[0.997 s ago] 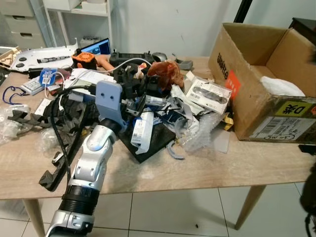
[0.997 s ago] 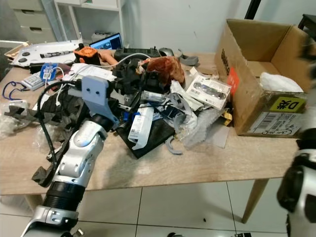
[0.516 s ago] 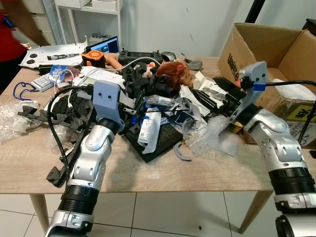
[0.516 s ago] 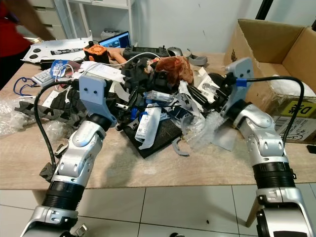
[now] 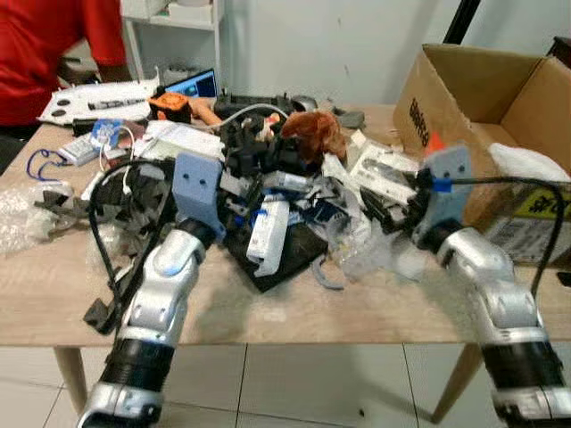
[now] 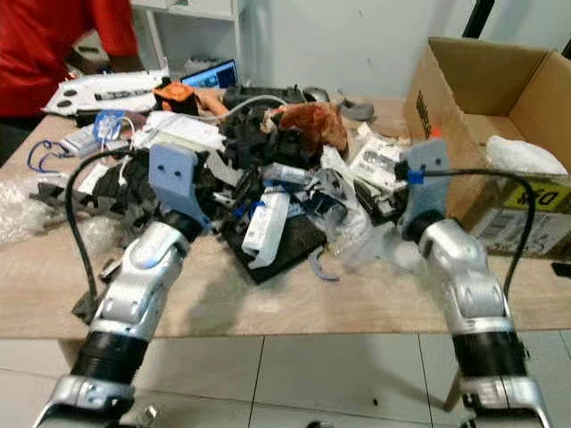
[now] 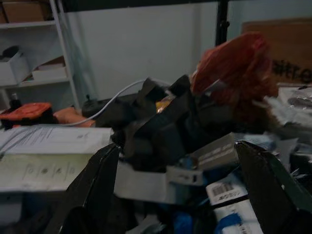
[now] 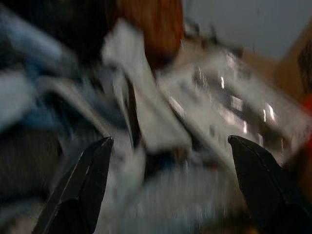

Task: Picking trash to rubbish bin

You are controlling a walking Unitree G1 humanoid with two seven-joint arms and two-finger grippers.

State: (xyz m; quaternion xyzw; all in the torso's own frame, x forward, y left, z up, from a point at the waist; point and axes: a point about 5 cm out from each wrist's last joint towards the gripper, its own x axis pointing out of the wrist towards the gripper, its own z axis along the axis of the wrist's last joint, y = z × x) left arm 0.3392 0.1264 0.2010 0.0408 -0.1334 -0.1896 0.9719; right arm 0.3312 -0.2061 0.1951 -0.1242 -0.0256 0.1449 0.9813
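Two arms: both reach from the lower frame onto the wooden table point(image 5: 294, 312), one on each side of the trash pile point(image 5: 294, 209).
Front edge: a bare strip of tabletop runs along the near edge, below the pile; white tiled floor point(image 5: 285, 383) shows under it.
Left gripper point(image 7: 180, 185): its fingers are spread wide and hold nothing; it points into the left side of the pile, toward black foam pieces point(image 7: 156, 126) and a crumpled red-brown wrapper point(image 7: 234, 68).
Right gripper point(image 8: 165, 185): its fingers are spread wide with nothing between them; it sits at the right side of the pile, close to a white packet point(image 5: 384, 174). The wrist picture is blurred.
Pile: centre of the frame; black tray point(image 5: 281, 254), white barcoded sleeve point(image 5: 268, 227), clear wrap point(image 5: 370, 254).
Writing: the cardboard box point(image 5: 482, 116) at upper right carries dark lettering too blurred to read, and a yellow sticker point(image 5: 546, 207).
Far side: laptop point(image 5: 192, 85), a person in a red shirt point(image 5: 53, 45) at upper left, white wall and shelves behind.
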